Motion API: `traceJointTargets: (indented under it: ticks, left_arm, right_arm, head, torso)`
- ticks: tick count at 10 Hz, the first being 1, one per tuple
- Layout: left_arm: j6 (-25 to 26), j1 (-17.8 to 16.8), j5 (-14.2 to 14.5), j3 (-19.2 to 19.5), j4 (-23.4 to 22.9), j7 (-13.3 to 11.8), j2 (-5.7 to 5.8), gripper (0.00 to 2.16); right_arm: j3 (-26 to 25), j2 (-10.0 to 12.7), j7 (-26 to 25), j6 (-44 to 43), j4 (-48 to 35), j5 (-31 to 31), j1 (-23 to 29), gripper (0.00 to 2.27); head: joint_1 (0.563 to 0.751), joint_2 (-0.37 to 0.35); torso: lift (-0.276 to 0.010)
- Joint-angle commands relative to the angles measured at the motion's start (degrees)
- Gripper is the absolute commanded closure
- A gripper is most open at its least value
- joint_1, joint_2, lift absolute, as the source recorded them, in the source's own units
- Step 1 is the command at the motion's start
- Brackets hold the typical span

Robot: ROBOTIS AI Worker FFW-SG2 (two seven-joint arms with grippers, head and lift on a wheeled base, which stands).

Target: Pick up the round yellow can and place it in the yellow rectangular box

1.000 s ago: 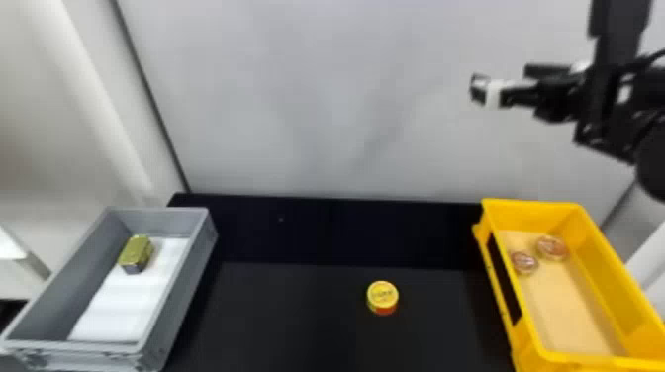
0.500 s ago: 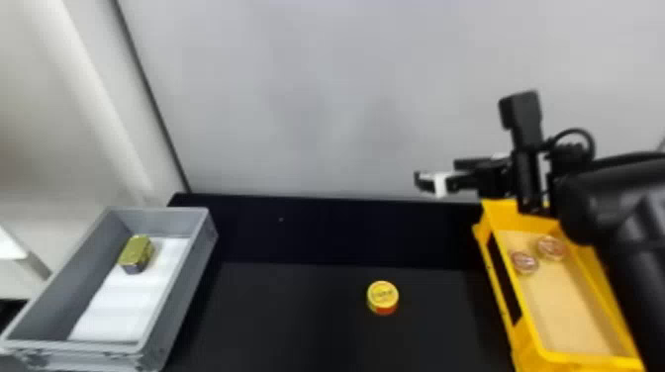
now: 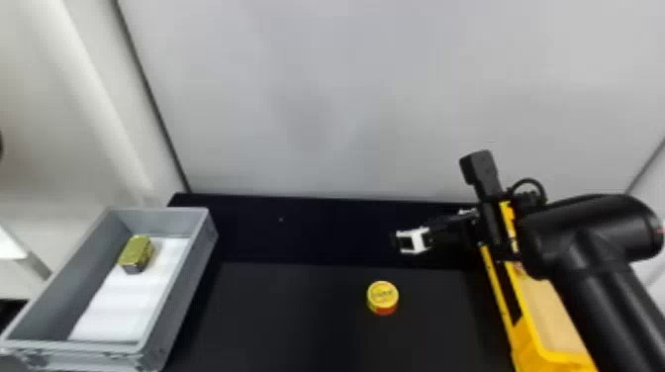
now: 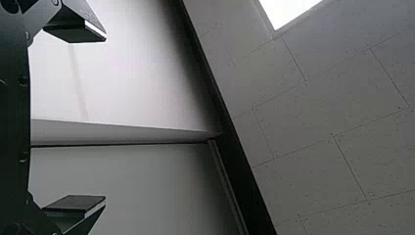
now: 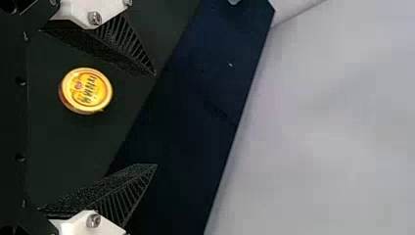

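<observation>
Plainly, the right pincer (image 3: 429, 232) hangs spread near the round yellow can (image 3: 382, 296), which sits on the tabletop (image 3: 292, 316) between the grey box (image 3: 184, 292) and yellow box (image 3: 528, 341). The left pincer (image 4: 78, 118) is spread too.

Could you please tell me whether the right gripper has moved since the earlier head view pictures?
Yes: judged against the round yellow can in the head view, the right gripper has come down and in, closer to it.
</observation>
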Motion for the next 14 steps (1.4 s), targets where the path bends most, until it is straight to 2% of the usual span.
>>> traceJointTargets:
  ticks: [1, 4, 10, 14]
  left_arm:
    - [-0.2, 0.0, 0.0, -0.1, 0.1, 0.0, -0.09, 0.11]
    - [-0.5, 0.0, 0.0, -0.3, 0.1, 0.0, -0.27, 0.11]
    - [-1.2, -0.7, 0.0, -1.2, 0.8, 0.0, -0.80, 0.11]
    - [-1.6, -1.4, 0.0, -2.1, 1.4, 0.0, -1.15, 0.11]
  right_arm:
    - [1.7, 0.6, 1.5, -0.5, 3.2, 1.7, 0.3, 0.13]
    - [4.9, 1.4, 4.9, -5.4, 9.1, 4.3, 0.4, 0.13]
    - [10.9, 2.2, 6.0, -18.9, 23.8, 7.8, -2.3, 0.13]
    - [11.2, 3.0, 5.6, -24.3, 29.1, 8.6, -3.2, 0.13]
  head:
    - [0.663, 0.054]
    - [0.663, 0.054]
    - [0.663, 0.054]
    - [0.663, 0.054]
  torso:
    - [-0.010]
    - [-0.010]
    - [-0.010]
    - [-0.010]
